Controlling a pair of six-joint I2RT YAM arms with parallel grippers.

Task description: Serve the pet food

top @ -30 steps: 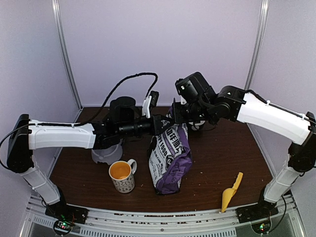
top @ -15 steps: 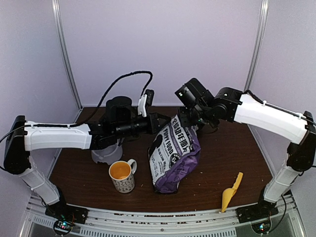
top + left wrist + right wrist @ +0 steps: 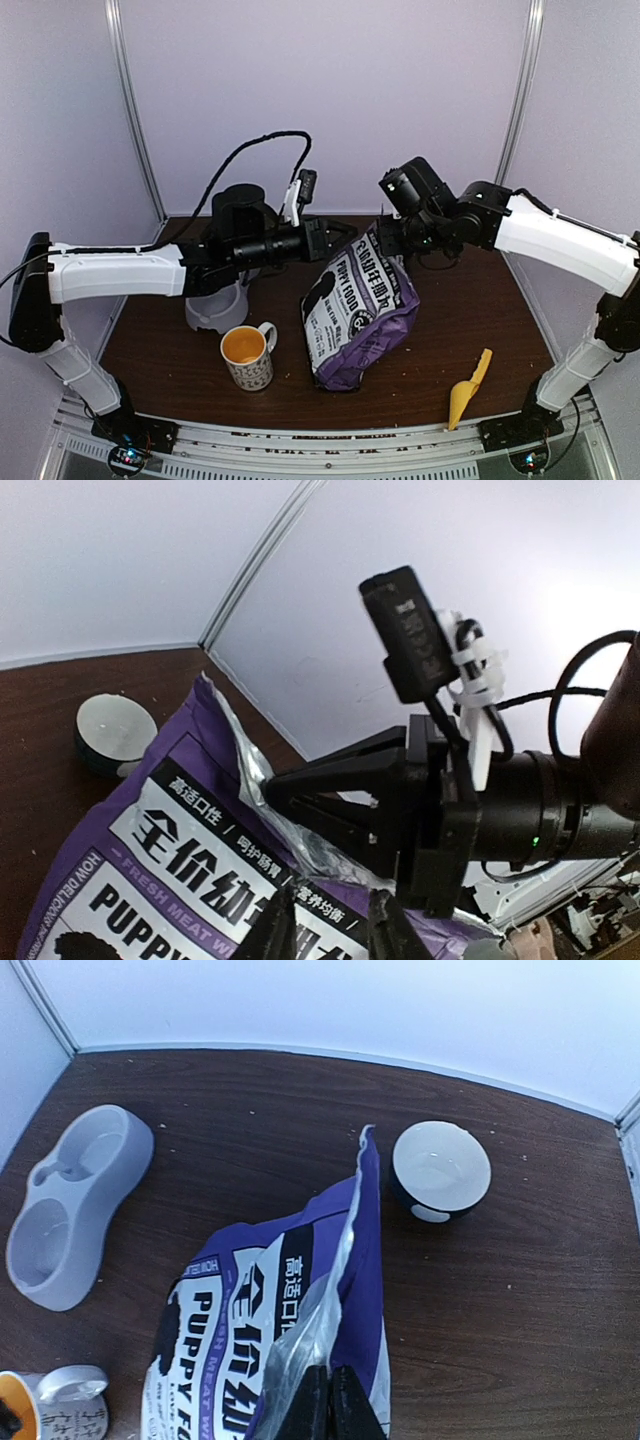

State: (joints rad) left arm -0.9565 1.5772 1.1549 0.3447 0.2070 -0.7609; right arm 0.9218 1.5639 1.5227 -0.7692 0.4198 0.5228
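The purple "PUPPY FOOD" bag (image 3: 360,310) leans to the right on the brown table, its top torn open and showing silver lining. My right gripper (image 3: 392,232) is shut on that top edge and holds it up; in the right wrist view the closed fingertips (image 3: 332,1400) pinch the silver lip of the bag (image 3: 250,1330). My left gripper (image 3: 340,235) hovers just left of the bag's top with its jaws slightly open and nothing between them; in its wrist view the bag's label (image 3: 150,860) shows behind the fingers (image 3: 272,930). The pet food itself is hidden inside the bag.
An orange-lined patterned mug (image 3: 246,355) stands front left of the bag. A grey double-well feeder (image 3: 215,308) lies behind it, under my left arm. A dark bowl with a white inside (image 3: 440,1170) sits behind the bag. A yellow scoop (image 3: 468,388) lies front right.
My right gripper has carried the bag's top to the right, and the bag leans further that way. My left gripper has let go of the bag, opened a little and risen slightly.
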